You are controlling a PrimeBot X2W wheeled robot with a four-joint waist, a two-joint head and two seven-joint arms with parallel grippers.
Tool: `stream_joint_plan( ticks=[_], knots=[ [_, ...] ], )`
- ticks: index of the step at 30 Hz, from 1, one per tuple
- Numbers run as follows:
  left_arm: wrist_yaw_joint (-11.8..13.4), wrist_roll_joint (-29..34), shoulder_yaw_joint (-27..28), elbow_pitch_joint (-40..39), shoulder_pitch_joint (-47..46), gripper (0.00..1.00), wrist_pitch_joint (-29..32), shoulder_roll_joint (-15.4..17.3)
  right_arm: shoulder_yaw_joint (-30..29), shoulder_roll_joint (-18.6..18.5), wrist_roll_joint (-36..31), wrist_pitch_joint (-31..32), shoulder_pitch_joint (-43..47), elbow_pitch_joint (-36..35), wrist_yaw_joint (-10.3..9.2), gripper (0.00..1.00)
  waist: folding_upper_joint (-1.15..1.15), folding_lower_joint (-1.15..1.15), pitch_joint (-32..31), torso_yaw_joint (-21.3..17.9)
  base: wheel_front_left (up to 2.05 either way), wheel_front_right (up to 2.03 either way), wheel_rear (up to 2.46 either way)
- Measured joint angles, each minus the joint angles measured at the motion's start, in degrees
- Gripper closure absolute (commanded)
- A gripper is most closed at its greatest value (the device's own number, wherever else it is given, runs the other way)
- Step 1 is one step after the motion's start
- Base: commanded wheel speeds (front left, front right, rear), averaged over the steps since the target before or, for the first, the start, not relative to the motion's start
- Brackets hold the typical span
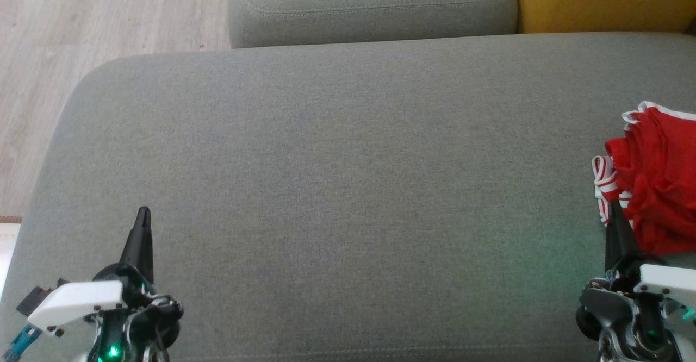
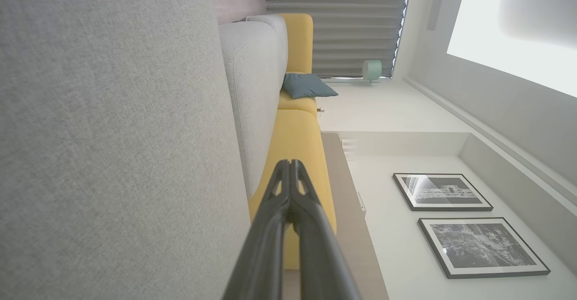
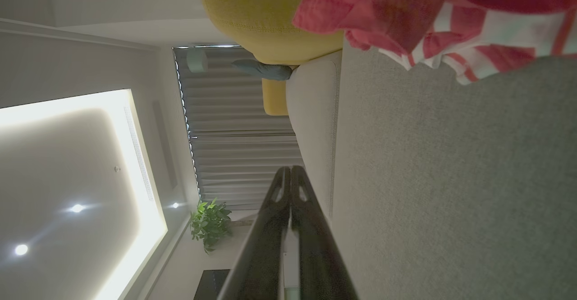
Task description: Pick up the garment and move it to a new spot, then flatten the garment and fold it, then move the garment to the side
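One red garment bunched on grey sofa seat.

Home living room. Grey sofa beside the left claw; past its tips, a yellow seat, teal cushion and curtains; framed prints off to one side. Potted plant and ceiling lights beyond the right claw.

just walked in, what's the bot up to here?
Nothing is picked up yet. The red garment lies crumpled at the right edge of the grey cushion. The right gripper points at its striped trim with fingers shut and empty; whether the tip touches the cloth is unclear. The left gripper is also shut and empty, over bare cushion at the lower left.
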Motion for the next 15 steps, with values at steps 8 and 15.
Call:
stream_joint_plan(
  ticks=[8,15],
  knots=[
    [0.0,0.0,0.0,0.0,0.0,1.0,0.0,0.0,-0.01,0.0,0.0,0.0,0.0,0.0,0.0,1.0,0.0,0.0,0.0,0.0,0.0,0.0,0.0],
    [0.0,0.0,0.0,0.0,0.0,1.0,0.0,0.0,-0.01,0.0,0.0,0.0,0.0,0.0,0.0,1.0,0.0,0.0,0.0,0.0,0.0,0.0,0.0]
  ],
)
